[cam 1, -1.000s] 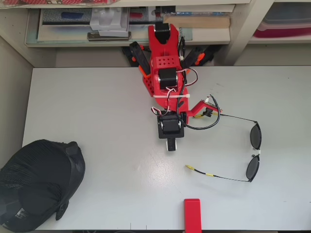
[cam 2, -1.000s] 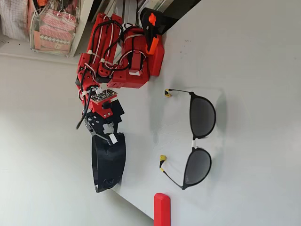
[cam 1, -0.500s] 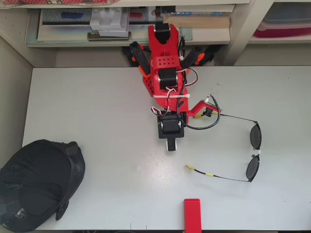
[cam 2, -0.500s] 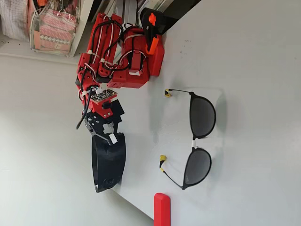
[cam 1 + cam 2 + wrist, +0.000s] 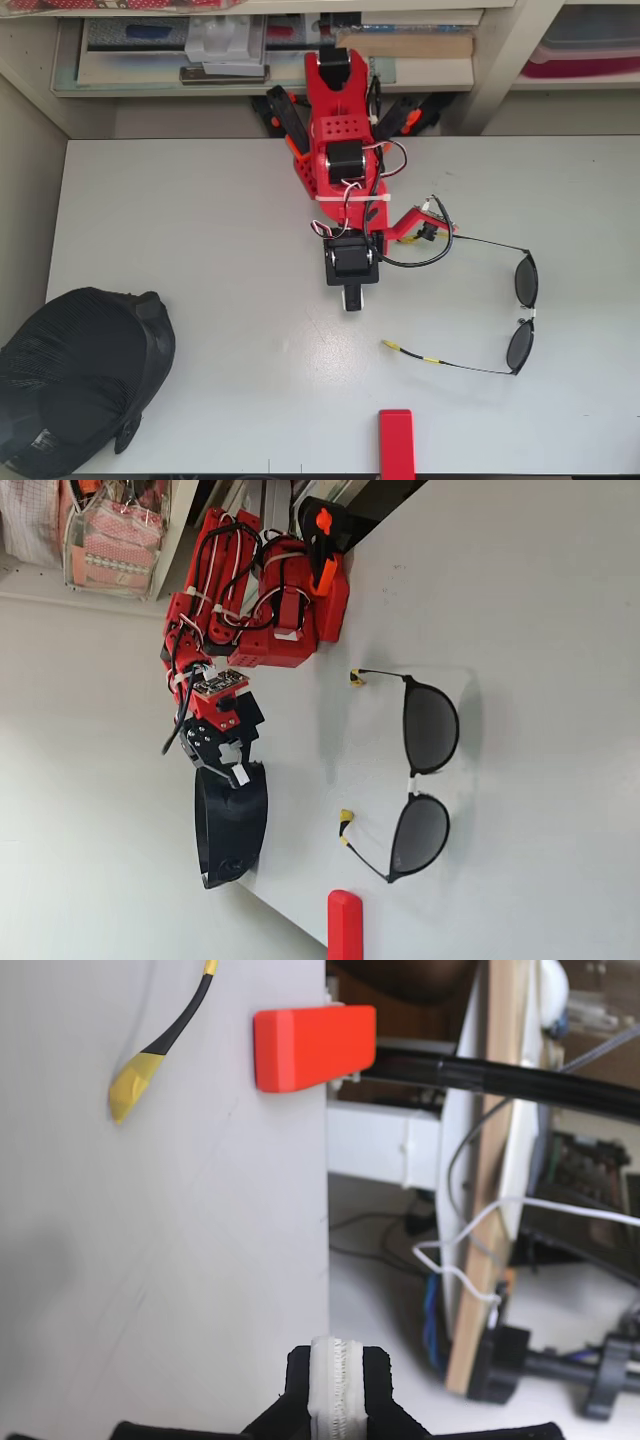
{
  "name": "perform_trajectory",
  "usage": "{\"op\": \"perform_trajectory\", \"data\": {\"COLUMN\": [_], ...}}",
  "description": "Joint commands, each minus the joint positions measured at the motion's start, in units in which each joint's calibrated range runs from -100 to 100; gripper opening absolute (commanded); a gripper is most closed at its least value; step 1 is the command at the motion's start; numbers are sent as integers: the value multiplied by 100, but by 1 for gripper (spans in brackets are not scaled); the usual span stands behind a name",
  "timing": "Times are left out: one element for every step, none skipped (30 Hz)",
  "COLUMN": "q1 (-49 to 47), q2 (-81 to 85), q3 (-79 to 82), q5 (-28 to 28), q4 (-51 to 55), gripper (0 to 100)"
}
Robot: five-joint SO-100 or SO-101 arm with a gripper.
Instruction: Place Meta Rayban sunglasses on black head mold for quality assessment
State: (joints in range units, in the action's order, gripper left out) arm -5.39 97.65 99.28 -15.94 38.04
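Overhead view: sunglasses (image 5: pixel 518 315) open on table, right of gripper (image 5: pixel 350 298), apart; head mold (image 5: pixel 75 380) at lower left.
Wrist view: gripper (image 5: pixel 337 1380) closed, empty; yellow temple tip (image 5: pixel 132 1088) ahead, beside red block (image 5: pixel 312 1047).
Fixed view: sunglasses (image 5: pixel 420 780) well clear of gripper (image 5: pixel 238 773).

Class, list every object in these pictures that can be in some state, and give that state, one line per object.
sunglasses: lying unfolded on the table, temples spread, not held.
head mold: resting at the table's lower-left corner in the overhead view, nothing on it.
gripper: shut, empty, above the table.
red block: lying at the table's near edge, untouched.
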Motion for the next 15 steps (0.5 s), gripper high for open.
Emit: {"op": "perform_trajectory", "data": {"q1": [-119, -154, -172, -233, -295, -357, -427, -419, -401, -366, -304, -260, -278, -295, -313], "q2": [33, 33, 33, 41, 41, 41, 41, 41, 41, 41, 41, 41, 41, 33, 24], "q3": [27, 27, 27, 27, 27, 27, 27, 27, 27, 27, 27, 27, -19, -155, -374], "q5": [-33, 37, 43, 43, 31, -21, -33, -33, -33, -40, -40, -21, -40, -46, -27], "q4": [614, 1012, 1254, 1384, 1392, 1418, 1462, 1470, 1470, 1470, 1470, 1479, 1479, 1531, 1678], "gripper": [0, 0, 0, 0, 0, 0, 1, 1, 1, 1, 2, 7, 14, 20, 23]}}
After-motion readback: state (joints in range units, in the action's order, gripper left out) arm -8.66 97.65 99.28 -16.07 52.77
